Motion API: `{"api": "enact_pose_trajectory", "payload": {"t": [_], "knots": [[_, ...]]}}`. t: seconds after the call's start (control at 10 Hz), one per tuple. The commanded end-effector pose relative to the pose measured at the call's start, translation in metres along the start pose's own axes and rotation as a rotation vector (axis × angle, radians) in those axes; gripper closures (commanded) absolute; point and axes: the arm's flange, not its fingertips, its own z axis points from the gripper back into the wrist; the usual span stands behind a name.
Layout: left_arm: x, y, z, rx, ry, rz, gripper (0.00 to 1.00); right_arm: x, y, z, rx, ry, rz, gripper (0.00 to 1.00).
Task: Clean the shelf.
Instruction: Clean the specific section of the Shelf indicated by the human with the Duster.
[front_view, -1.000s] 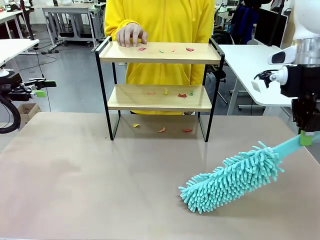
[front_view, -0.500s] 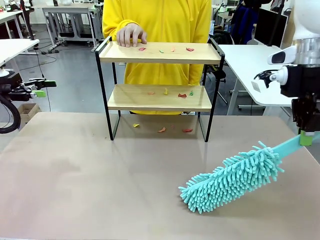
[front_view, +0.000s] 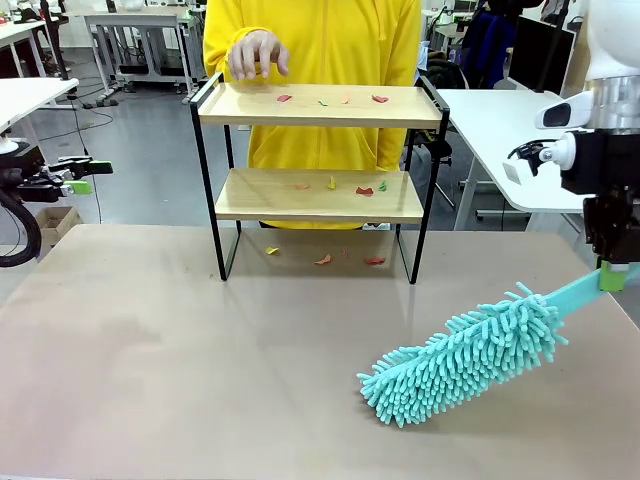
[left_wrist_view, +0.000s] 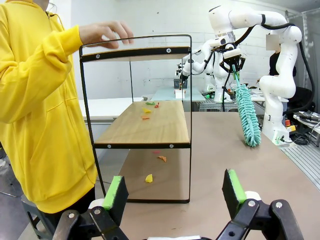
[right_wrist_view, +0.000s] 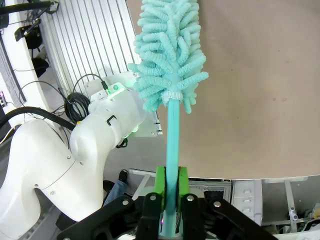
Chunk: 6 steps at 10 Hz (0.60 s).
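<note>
Well, the shelf (front_view: 260, 195) stands at the tabletop's (front_view: 150, 350) far edge, coloured scraps (front_view: 364, 190) on both boards (and under it). A person's hand (front_view: 255, 52) hovers over its top left end. Near the right edge, the right gripper (right_wrist_view: 170, 187) pinches the duster's (front_view: 460, 355) handle; the left gripper (left_wrist_view: 174, 189) gapes wide.

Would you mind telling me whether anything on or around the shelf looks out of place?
Yes: small coloured scraps litter the shelf's top board, its lower board and the table beneath it. The shelf stands upright and looks undamaged. The right gripper holds a teal duster apart from them.
</note>
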Motion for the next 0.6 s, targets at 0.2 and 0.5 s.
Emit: {"api": "enact_pose_trajectory", "payload": {"t": [0.2,0.5], "knots": [[0.003,-0.002,0.0,0.001,-0.001,-0.009,0.0,0.01,0.011,0.012,-0.002,-0.071,-0.016,0.87],[0.003,-0.002,0.0,0.001,-0.001,-0.009,0.0,0.059,0.058,0.052,-0.039,-0.242,-0.172,0.87]]}}
